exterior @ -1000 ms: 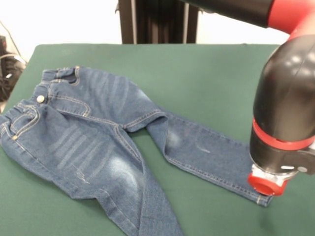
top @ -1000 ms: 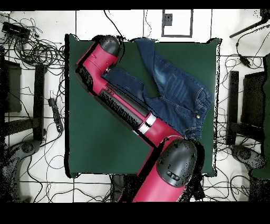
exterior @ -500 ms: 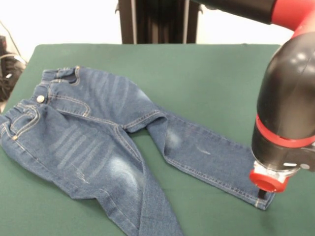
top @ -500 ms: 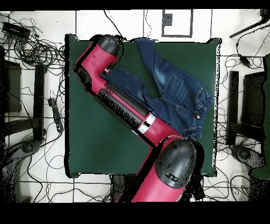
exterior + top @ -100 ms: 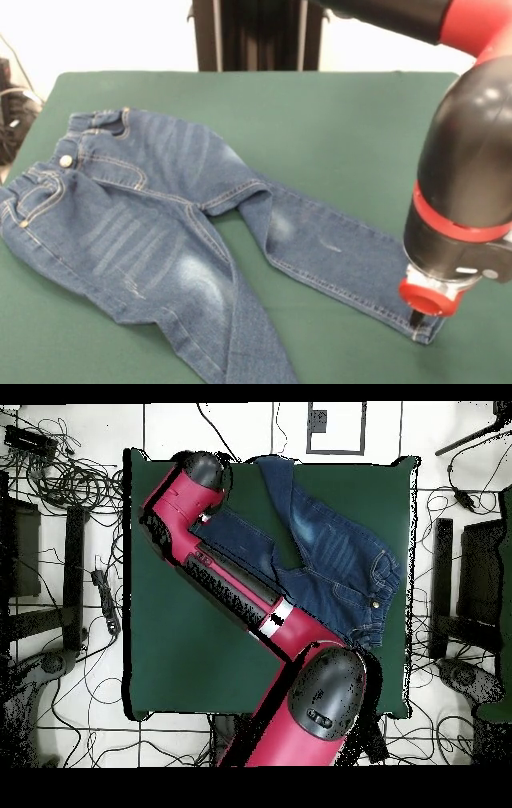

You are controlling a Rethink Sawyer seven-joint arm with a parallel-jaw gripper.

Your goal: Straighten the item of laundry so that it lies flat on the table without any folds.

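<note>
Jeans (image 5: 152,216) lie spread on the green table (image 5: 336,120), and we see them waistband toward the front view's left, brass button (image 5: 66,161) facing up. One leg runs out to the right, its hemmed cuff (image 5: 420,324) lying under the arm's end; the other leg runs down past the bottom edge. A crease shows where the legs meet at the crotch. We find the claw (image 5: 416,318) at that right cuff — only a dark tip shows below the red ring, touching the denim. Whether it is open or clamped we cannot tell. From overhead, the arm (image 5: 230,584) crosses the table and hides that cuff.
</note>
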